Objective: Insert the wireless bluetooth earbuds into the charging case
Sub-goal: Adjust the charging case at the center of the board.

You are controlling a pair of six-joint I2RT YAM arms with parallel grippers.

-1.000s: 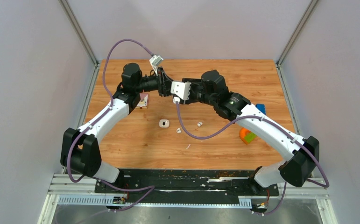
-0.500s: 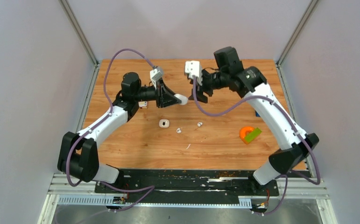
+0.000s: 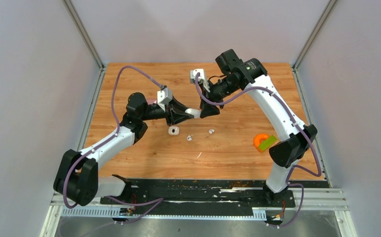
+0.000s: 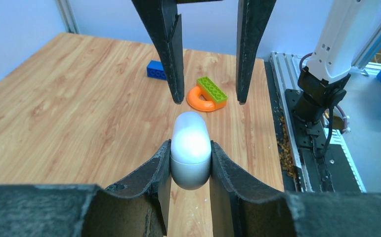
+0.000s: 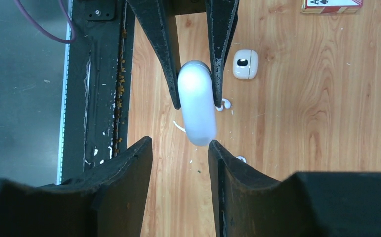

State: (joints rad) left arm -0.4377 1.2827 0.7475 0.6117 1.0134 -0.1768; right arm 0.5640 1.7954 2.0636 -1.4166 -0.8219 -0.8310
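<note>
The charging case (image 4: 191, 143) is a smooth white capsule with its lid closed, held in the air and pinched at one end by my left gripper (image 3: 188, 113). My right gripper (image 5: 180, 143) faces it end-on, jaws open, the free end of the case (image 5: 196, 101) just at its fingertips but not clamped. Two tiny white earbuds (image 3: 189, 138) (image 3: 211, 131) lie on the wooden table below the grippers. In the right wrist view one earbud (image 5: 225, 104) peeks out beside the case and another (image 5: 241, 159) by my right finger.
A small white square gadget (image 3: 173, 131) with a dark spot lies left of the earbuds. A thin white sliver (image 3: 198, 154) lies nearer the front. An orange ring with a green brick (image 3: 263, 142) sits right, a blue brick (image 4: 156, 70) beyond it, a playing card (image 5: 332, 4) behind.
The left gripper carried the case toward the front of the table. The right arm pulled away and up, then came back down so its open jaws face the case's free end.
</note>
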